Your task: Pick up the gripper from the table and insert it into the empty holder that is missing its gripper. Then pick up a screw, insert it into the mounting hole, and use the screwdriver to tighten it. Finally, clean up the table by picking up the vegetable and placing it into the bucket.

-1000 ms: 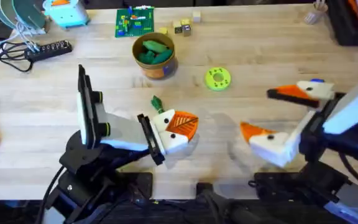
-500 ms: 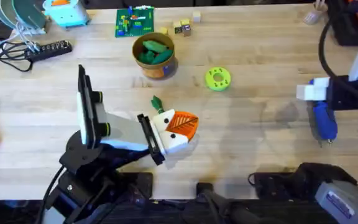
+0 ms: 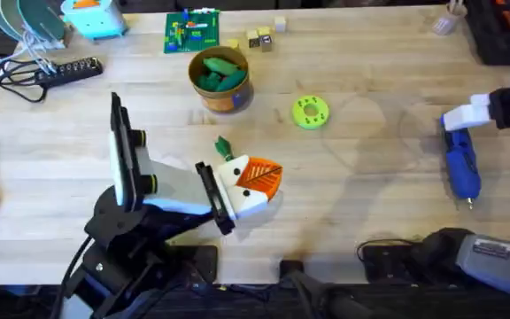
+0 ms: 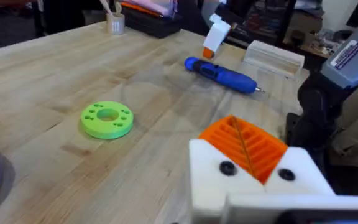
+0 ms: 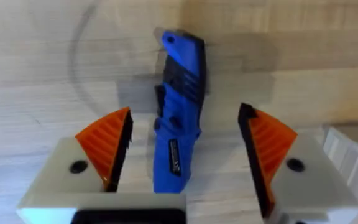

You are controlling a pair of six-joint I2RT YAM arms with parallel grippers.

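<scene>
bare table [image 3: 379, 168] around screwdriver [image 3: 461, 170], green disc [image 3: 310, 112] well apart

L end effector [image 3: 253, 182] closed, low; R end effector [image 5: 185, 149] open.

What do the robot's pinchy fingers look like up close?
The right gripper has two white block fingers tipped with orange ribbed wedge pads, each block showing a small dark screw. The left gripper looks the same: white blocks, orange ribbed pads, on a black arm.
</scene>
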